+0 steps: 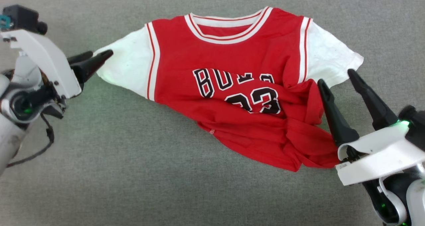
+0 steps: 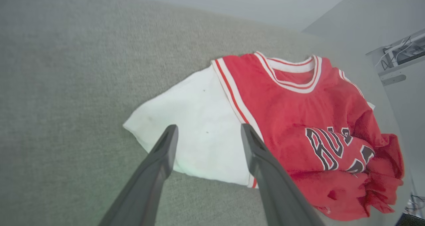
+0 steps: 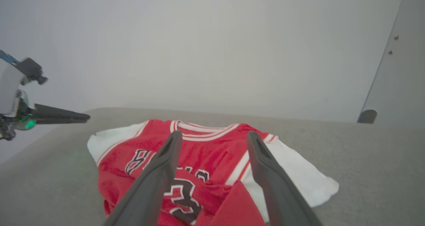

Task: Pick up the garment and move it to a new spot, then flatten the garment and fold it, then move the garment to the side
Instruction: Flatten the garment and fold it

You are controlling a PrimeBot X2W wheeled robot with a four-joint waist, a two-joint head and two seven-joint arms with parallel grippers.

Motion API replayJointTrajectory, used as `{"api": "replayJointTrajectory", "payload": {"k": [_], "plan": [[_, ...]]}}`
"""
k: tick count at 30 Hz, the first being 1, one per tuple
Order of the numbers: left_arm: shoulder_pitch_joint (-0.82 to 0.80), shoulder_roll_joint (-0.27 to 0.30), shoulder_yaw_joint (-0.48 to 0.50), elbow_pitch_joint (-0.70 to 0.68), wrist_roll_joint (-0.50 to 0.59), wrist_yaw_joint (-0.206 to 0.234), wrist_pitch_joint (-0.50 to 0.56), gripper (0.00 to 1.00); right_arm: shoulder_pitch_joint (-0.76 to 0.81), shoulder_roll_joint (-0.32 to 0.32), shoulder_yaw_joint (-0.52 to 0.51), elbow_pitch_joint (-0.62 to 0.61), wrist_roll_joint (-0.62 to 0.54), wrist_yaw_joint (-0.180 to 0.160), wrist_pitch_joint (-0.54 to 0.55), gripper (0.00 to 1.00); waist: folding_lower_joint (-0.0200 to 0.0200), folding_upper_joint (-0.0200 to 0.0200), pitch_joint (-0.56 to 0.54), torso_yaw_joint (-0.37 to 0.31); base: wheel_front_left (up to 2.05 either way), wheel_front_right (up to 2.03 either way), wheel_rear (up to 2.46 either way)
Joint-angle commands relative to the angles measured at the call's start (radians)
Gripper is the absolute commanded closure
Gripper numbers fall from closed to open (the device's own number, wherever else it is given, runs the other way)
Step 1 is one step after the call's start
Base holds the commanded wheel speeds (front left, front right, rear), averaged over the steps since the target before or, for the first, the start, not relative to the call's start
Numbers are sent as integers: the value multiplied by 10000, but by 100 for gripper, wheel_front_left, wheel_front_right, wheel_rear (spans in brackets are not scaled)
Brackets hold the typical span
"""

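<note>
Surface [image 1: 132,173] grey, woven. Red garment [image 1: 232,53] front-up at centre, collar toward 12 o'clock, hem [image 1: 298,146] bunched toward 4 o'clock. Right gripper [image 1: 336,76] at 4 o'clock, fingers spread wide, empty, beside bunched hem. Left gripper [image 1: 100,53] at 9 o'clock, fingers parted, empty, tips at white sleeve [image 1: 129,65] edge.

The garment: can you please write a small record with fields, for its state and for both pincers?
garment: red jersey, front up on grey surface
shape: top spread flat, lower hem bunched on robot's right
left pincer: open, at left white sleeve, gripping nothing
right pincer: open, by bunched hem, gripping nothing
</note>
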Motion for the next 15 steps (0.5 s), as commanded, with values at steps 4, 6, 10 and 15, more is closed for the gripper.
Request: {"api": "replayJointTrajectory", "payload": {"k": [4, 6, 10, 15], "plan": [[730, 246, 152, -700, 642, -33, -1777, 0, -419, -546, 218, 527, 281, 2, 916, 0, 0, -1, -186, 197, 0, 0, 0], [1127, 385, 111, -968, 1262, -29, -2943, 0, -629, -909, 223, 837, 483, 2, 1426, 0, 0, -1, -220, 350, 0, 0, 0], [2035, 181, -269, -1473, 2468, 445, -4787, 0, -1180, -1578, 33, 1370, 1209, 2, 2388, 0, 0, -1, -236, 850, 0, 0, 0], [2987, -240, -107, -2044, 3122, 994, -5887, 0, -2129, -2779, -276, 2231, 2211, 2, 3878, 0, 0, -1, -73, 1476, 0, 0, 0]]}}
